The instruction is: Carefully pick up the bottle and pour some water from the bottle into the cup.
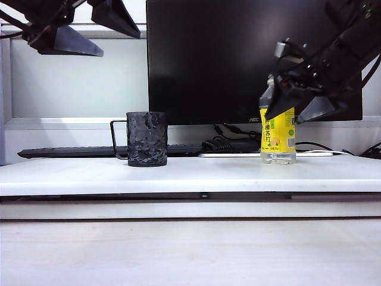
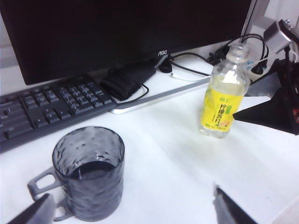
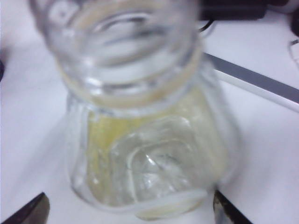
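Note:
The bottle [image 1: 278, 140], clear plastic with a yellow label and no cap, stands upright at the right of the white table. Its water is hard to make out through the plastic. My right gripper [image 1: 297, 104] is open and tilted down over the bottle's upper part. In the right wrist view the bottle [image 3: 140, 121] fills the frame between the spread fingertips [image 3: 30, 212], with a gap on each side. The dark hammered cup [image 1: 146, 139] stands to the left, handle pointing left. High above it, my left gripper [image 1: 89, 30] hangs open. The left wrist view shows the cup [image 2: 88, 175] and bottle [image 2: 224, 100].
A black monitor [image 1: 238, 59] stands behind the table. A black keyboard [image 1: 71, 152], a power brick [image 2: 128, 79] and cables [image 1: 229, 143] lie at its foot. A white raised shelf [image 1: 190, 179] carries everything, its front edge toward the camera.

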Controlling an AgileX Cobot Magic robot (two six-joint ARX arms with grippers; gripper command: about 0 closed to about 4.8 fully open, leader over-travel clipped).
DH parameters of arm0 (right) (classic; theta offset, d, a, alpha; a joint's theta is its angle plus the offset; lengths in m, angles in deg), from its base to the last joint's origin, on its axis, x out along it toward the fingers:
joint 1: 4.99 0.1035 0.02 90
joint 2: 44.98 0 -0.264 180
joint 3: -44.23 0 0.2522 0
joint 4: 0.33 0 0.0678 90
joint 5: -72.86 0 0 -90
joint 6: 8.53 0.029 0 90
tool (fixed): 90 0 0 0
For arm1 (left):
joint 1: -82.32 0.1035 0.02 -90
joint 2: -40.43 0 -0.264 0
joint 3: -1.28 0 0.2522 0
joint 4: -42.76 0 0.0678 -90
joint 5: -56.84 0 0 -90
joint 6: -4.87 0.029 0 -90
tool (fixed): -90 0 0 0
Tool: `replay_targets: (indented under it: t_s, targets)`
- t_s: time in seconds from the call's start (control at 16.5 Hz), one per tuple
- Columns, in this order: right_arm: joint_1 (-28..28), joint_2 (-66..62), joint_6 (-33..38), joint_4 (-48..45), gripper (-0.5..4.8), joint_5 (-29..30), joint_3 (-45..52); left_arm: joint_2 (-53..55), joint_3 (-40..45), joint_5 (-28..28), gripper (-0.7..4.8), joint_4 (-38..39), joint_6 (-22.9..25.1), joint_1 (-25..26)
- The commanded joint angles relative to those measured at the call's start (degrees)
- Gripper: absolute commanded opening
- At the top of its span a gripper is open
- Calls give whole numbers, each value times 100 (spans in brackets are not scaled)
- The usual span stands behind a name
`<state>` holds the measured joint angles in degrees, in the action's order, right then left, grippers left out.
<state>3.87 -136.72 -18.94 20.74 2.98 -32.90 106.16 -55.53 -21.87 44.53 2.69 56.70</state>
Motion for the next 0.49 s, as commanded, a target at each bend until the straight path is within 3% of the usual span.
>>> replay_targets:
  t_s: [0.06,0.49]
  targets:
    - [28,-28,-17,-197,479,-4,-39,57,-28,-15,479,-52,24,-4]
    - [28,-61,-17,-505,479,-260,-39,63,-28,-13,479,9,22,-4]
